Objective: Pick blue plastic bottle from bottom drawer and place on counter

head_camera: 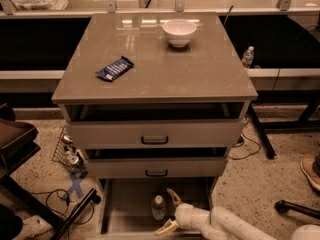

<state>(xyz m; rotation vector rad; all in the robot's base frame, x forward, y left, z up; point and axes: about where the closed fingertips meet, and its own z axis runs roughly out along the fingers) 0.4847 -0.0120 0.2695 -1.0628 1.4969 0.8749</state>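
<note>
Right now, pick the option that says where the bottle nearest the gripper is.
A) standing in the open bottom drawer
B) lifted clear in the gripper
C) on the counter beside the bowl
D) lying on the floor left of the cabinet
A: the bottle stands upright on the floor of the bottom drawer, and the gripper is open at its right side, low in that drawer, not closed on it.
</note>
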